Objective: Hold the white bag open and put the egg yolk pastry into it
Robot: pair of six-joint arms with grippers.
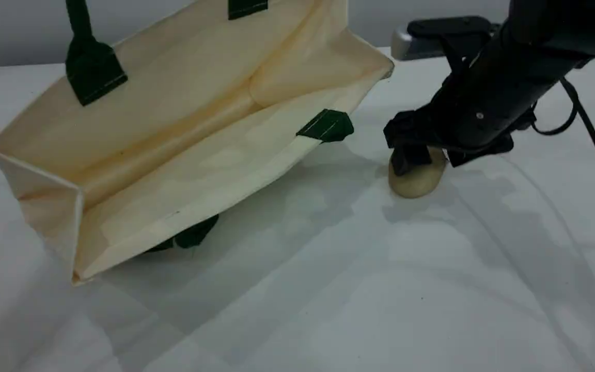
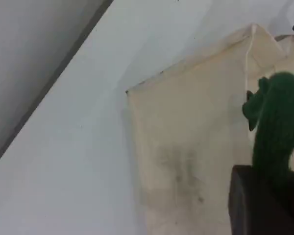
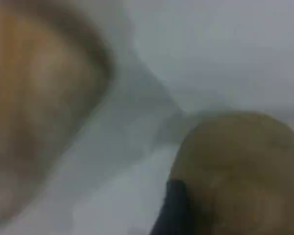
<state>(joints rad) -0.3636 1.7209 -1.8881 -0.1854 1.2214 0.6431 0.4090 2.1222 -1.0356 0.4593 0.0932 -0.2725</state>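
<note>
My right pincer (image 1: 421, 157) is down on the small round tan-beige egg yolk pastry (image 1: 417, 181), its dark fingers set around the top of the ball and touching it, closed onto it as far as I can see. The pastry rests on the white table (image 1: 328, 289), just to the right of the bag's mouth and clear of it. In my right wrist view it fills the lower right, blurred, matte and brownish, with one dark fingertip (image 3: 174, 210) against it.

The large cream-white fabric bag (image 1: 184, 139) lies on its side, its mouth gaping towards the camera, dark green tabs (image 1: 326, 125) at the rim.

My left pincer (image 2: 257, 205) grips the dark green rope handle (image 2: 277, 122), holding the upper side up.

My right arm (image 1: 509, 77) slants down from the upper right.
</note>
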